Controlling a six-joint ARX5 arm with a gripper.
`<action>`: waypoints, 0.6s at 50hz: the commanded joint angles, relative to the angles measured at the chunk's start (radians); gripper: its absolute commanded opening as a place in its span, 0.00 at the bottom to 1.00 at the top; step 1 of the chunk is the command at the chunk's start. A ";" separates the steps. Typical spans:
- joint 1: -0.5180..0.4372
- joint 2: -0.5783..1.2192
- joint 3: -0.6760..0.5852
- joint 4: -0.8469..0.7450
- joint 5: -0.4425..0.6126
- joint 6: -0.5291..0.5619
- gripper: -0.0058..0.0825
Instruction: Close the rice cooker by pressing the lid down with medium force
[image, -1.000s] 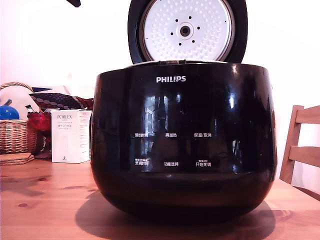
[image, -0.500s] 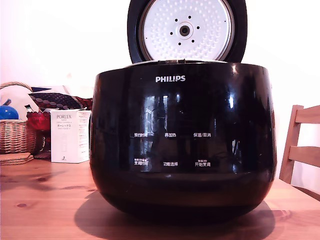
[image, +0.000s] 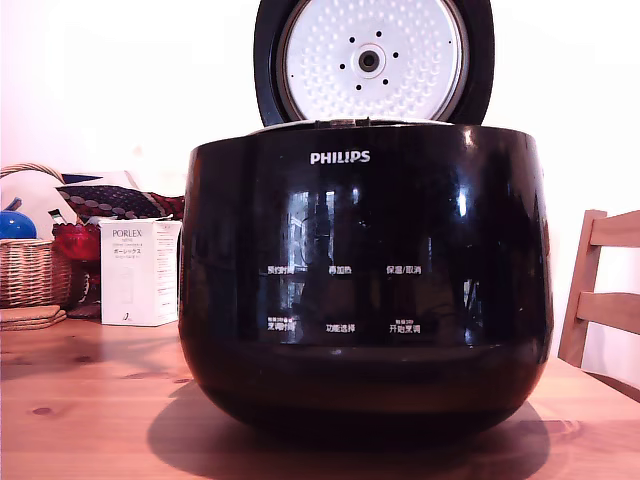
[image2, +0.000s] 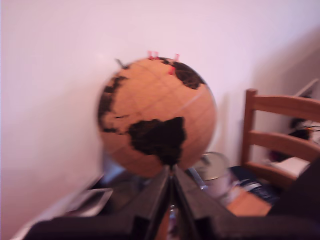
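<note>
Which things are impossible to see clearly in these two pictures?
- Inside of the rice cooker: hidden by its own front wall, exterior view.
- Top of the lid: cut off by the upper edge.
- Gripper: absent from the exterior view; the blurred wrist view shows a globe, never the cooker.

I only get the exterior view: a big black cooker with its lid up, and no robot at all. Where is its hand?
Observer: The wrist view shows the hand facing a cork-coloured globe by a wall, not the rice cooker.
Operator: Is the hand holding anything?
Observer: No. Its two dark fingers meet at the tips with nothing between them.
Operator: So it isn't touching the lid?
Observer: The lid does not appear in the wrist view at all. That picture is blurred, but it does show small red pins on top of the globe.
</note>
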 joint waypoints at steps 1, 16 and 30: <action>-0.012 0.031 0.063 -0.005 0.016 -0.012 0.04; -0.045 0.214 0.320 -0.137 0.081 -0.026 0.04; -0.059 0.281 0.374 -0.248 0.148 -0.050 0.04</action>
